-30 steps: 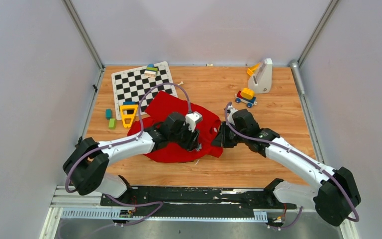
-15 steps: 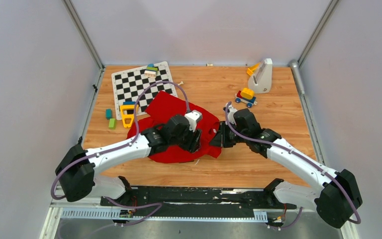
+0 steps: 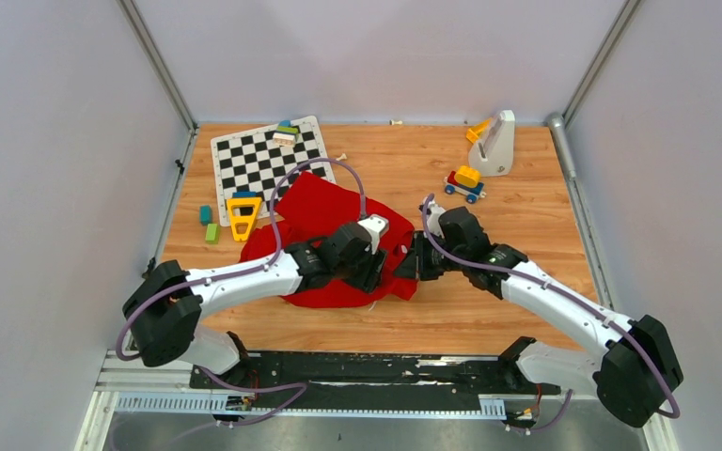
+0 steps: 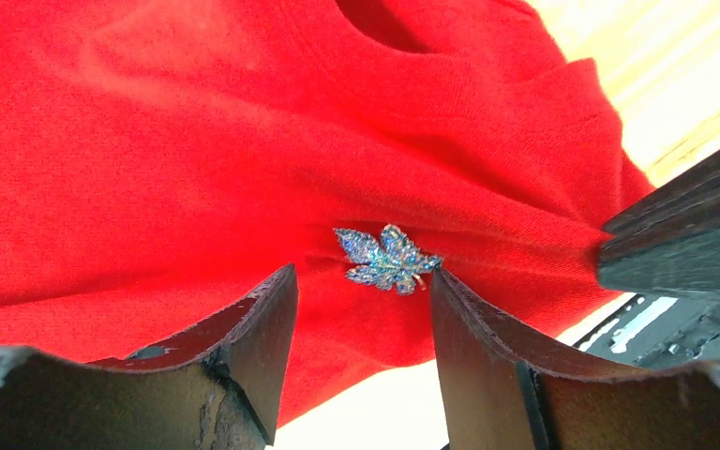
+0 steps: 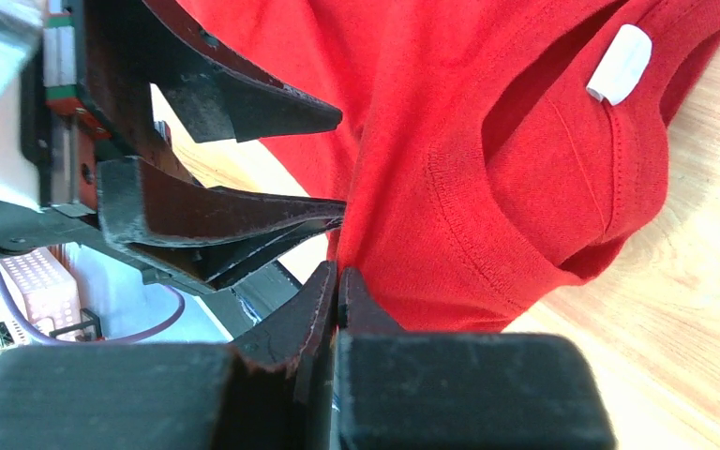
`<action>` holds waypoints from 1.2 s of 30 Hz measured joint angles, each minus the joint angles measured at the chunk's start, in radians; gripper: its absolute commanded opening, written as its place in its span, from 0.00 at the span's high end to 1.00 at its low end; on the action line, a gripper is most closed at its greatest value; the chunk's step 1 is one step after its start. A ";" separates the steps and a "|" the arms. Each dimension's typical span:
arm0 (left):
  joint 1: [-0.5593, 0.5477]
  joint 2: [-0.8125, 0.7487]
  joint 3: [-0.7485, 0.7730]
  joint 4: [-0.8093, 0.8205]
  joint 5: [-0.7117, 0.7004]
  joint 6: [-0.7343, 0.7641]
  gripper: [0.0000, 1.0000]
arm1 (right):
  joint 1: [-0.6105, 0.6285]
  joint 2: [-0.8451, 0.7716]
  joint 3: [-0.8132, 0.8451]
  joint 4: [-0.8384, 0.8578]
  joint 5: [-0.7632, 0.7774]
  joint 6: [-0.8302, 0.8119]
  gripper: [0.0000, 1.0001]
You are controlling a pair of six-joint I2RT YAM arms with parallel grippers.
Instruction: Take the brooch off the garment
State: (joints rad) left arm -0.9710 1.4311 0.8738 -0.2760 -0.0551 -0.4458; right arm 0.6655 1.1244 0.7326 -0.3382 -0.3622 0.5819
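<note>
Bracketing the brooch point(image 4: 389, 260) on the garment point(image 4: 150, 141), left end effector point(image 4: 364, 277) gapes.

Item: left arm point(image 3: 244, 274) and right arm point(image 3: 564, 301), a matched pair. White link shells, black joint housings, bulky black shoulder blocks at the bases. Grey-purple cable point(image 3: 315, 161) looped along each arm. Left end effector point(image 4: 364, 275): two black curved fingers with scuffed edges; white wrist module point(image 3: 373, 225). Right end effector point(image 5: 337, 272): black tapered fingers, boxy black body.
</note>
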 measured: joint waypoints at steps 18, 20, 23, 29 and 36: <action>-0.003 0.004 0.002 0.086 -0.044 -0.087 0.43 | 0.001 -0.014 -0.032 0.017 0.001 0.003 1.00; -0.003 0.013 -0.001 0.086 -0.054 -0.091 0.44 | 0.001 -0.016 -0.032 0.017 0.002 0.004 1.00; -0.003 0.023 -0.007 0.084 -0.065 -0.092 0.46 | 0.001 -0.024 -0.033 0.017 0.011 0.004 1.00; -0.004 0.026 -0.022 0.069 -0.087 -0.096 0.65 | 0.001 -0.033 -0.047 0.017 0.038 0.011 1.00; -0.004 -0.024 -0.052 0.039 -0.092 -0.096 0.87 | 0.001 -0.028 -0.050 0.014 0.051 0.015 1.00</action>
State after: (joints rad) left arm -0.9749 1.4067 0.8219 -0.2367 -0.1471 -0.5415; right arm 0.6666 1.0962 0.6827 -0.3237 -0.3115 0.5972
